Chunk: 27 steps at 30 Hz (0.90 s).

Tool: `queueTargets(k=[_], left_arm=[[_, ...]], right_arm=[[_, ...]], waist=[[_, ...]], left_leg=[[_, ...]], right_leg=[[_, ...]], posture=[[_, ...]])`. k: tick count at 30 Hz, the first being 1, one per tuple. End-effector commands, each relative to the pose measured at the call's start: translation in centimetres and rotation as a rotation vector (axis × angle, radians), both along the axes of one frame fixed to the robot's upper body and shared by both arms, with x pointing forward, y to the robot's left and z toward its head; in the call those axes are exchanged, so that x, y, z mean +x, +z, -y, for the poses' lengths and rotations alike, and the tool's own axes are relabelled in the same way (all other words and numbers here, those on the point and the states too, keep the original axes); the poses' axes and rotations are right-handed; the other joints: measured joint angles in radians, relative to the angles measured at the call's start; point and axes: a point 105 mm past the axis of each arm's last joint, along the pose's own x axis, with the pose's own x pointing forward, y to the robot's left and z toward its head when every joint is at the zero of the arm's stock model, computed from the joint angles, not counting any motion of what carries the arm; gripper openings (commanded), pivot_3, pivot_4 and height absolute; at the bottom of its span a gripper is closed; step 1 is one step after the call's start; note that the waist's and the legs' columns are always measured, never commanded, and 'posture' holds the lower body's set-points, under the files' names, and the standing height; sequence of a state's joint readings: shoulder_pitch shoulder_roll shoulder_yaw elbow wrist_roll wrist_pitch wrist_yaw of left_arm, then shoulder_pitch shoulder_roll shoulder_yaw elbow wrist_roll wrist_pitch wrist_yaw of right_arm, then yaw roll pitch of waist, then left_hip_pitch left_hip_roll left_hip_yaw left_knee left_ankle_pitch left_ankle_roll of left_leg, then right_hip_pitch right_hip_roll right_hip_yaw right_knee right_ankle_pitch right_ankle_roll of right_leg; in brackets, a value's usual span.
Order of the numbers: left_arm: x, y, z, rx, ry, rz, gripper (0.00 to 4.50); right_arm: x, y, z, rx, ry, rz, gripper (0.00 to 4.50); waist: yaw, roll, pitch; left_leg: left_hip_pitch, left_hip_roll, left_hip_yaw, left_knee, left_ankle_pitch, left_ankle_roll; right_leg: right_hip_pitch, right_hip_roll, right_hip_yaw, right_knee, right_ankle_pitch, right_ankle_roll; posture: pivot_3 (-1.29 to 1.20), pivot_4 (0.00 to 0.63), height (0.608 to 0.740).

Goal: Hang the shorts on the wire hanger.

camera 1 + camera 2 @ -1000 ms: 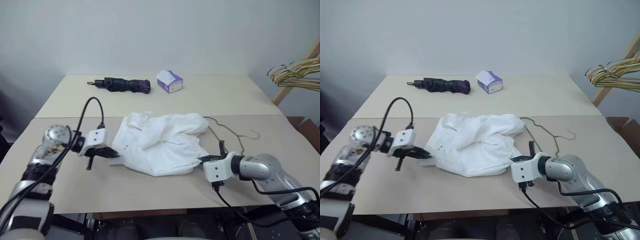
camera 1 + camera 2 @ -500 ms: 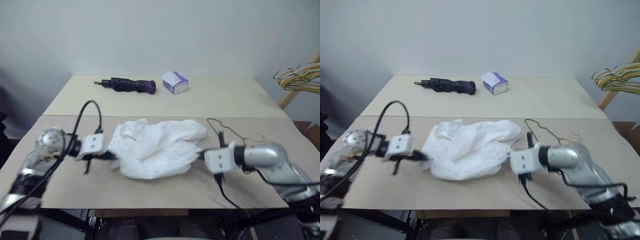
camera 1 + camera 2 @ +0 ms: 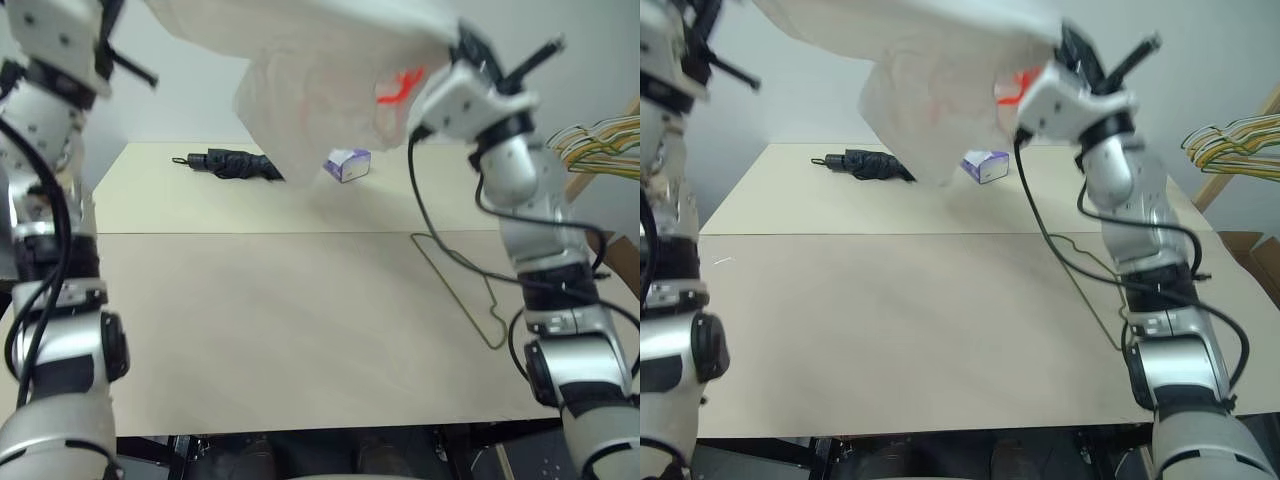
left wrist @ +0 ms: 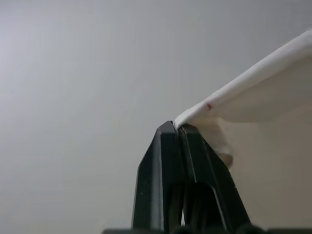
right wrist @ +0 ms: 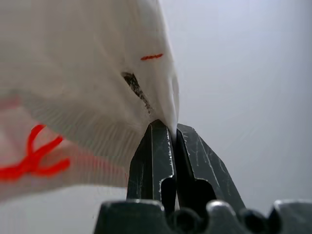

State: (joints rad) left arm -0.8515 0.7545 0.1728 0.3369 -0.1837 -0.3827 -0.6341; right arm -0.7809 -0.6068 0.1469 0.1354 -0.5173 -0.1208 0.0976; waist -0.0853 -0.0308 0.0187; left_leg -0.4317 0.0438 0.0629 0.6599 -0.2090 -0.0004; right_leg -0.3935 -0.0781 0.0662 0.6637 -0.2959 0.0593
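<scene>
You have the shorts [image 3: 320, 70] lifted clear of the tabletop [image 3: 260, 330], stretched between both arms — the left tool [image 4: 176, 127] is clamped on one edge of the cloth, the right tool [image 5: 167, 127] is pinched shut on the other, close to the red mark. The wire hanger [image 3: 470, 290] lies flat on the tabletop's right side, well below the cloth and apart from it. You are in the carry step, I judge: garment held, hanger untouched. Next you need to bring the shorts over to the hanger and get the cloth draped across its wire — likely that means freeing one tool to steady or lift the hanger, without letting the shorts slump.
</scene>
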Motion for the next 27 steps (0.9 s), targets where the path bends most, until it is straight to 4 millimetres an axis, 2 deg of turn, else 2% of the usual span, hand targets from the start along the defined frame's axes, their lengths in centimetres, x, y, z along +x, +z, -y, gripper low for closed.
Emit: queueTargets(k=[1, 3, 5, 7, 9, 10, 14, 16, 22, 27], left_arm=[[-2.3, -4.1, 1.7, 0.192, -0.19, -0.248, 0.04], [-4.1, -9.9, 1.3, 0.36, -0.253, -0.543, 0.04], [-6.3, -16.1, -0.4, 0.544, -0.243, -0.857, 0.04], [-7.5, -20.1, -2.2, 0.593, -0.191, -1.071, 0.04], [-8.4, -22.8, -3.1, 0.651, -0.148, -1.167, 0.04], [-8.7, -23.8, -3.4, 0.668, -0.13, -1.206, 0.04], [-10.4, -26.5, -3.5, 0.757, -0.134, -1.318, 0.04], [-11.3, -27.1, -3.2, 0.795, -0.157, -1.351, 0.04], [-15.3, -27.0, -1.4, 0.908, -0.317, -1.448, 0.04], [-17.5, -26.9, -1.9, 1.027, -0.314, -1.498, 0.04]], right_arm=[[-2.0, -2.8, -1.6, -0.177, 0.13, -0.08, 0.0], [-3.2, -7.3, -2.4, -0.293, 0.222, -0.247, 0.0], [-4.4, -11.3, -2.6, -0.412, 0.291, -0.371, 0.0], [-5.2, -14.1, -2.1, -0.513, 0.314, -0.446, 0.0], [-6.0, -16.2, -1.6, -0.588, 0.346, -0.535, 0.0], [-6.5, -17.0, -1.4, -0.626, 0.367, -0.574, 0.0], [-8.9, -19.0, -0.8, -0.726, 0.451, -0.731, 0.0], [-10.0, -19.4, -0.7, -0.763, 0.487, -0.799, 0.0], [-11.7, -19.9, -0.7, -0.816, 0.554, -0.895, 0.0], [-12.1, -20.2, -0.8, -0.858, 0.582, -0.893, 0.0]], waist=[[-0.01, 0.001, 0.001], [-0.02, 0.002, 0.003], [-0.037, 0.002, 0.003], [-0.047, 0.003, 0.004], [-0.045, 0.002, 0.005], [-0.04, 0.002, 0.005], [-0.03, 0.001, 0.004], [-0.022, 0.001, 0.004], [-0.011, 0.001, 0.005], [-0.009, 0.001, 0.005]], left_leg=[[0.0, 0.0, 0.001, 0.001, -0.003, 0.006], [0.002, 0.0, 0.003, 0.001, 0.0, 0.007], [0.013, 0.003, 0.004, 0.001, 0.001, 0.006], [0.029, 0.005, 0.005, -0.002, 0.001, 0.005], [0.046, 0.005, 0.008, -0.008, -0.001, 0.003], [0.049, 0.005, 0.008, -0.01, -0.001, 0.002], [0.047, 0.005, 0.008, -0.01, 0.0, 0.005], [0.043, 0.005, 0.008, -0.01, -0.001, 0.005], [0.043, 0.007, 0.009, -0.011, -0.001, 0.004], [0.047, 0.007, 0.01, -0.011, -0.001, 0.004]], right_leg=[[0.002, 0.0, -0.002, 0.0, 0.0, 0.0], [0.002, 0.0, -0.001, -0.002, 0.0, 0.0], [0.01, 0.002, -0.001, 0.0, -0.001, -0.003], [0.023, 0.004, -0.001, -0.001, -0.002, -0.008], [0.037, 0.001, -0.001, -0.003, -0.009, -0.014], [0.04, 0.001, -0.001, -0.004, -0.009, -0.015], [0.039, 0.001, 0.0, -0.007, -0.007, -0.008], [0.036, 0.002, 0.0, -0.007, -0.007, -0.008], [0.032, 0.002, 0.001, -0.002, -0.008, -0.01], [0.034, 0.002, 0.001, -0.002, -0.009, -0.012]], posture=[[-0.05, 0.0, 0.74], [-0.06, 0.0, 0.74], [-0.06, 0.0, 0.74], [-0.05, 0.0, 0.74], [-0.05, 0.0, 0.74], [-0.04, 0.0, 0.74], [-0.04, 0.0, 0.74], [-0.05, 0.0, 0.74], [-0.06, 0.0, 0.74], [-0.05, 0.0, 0.74]])
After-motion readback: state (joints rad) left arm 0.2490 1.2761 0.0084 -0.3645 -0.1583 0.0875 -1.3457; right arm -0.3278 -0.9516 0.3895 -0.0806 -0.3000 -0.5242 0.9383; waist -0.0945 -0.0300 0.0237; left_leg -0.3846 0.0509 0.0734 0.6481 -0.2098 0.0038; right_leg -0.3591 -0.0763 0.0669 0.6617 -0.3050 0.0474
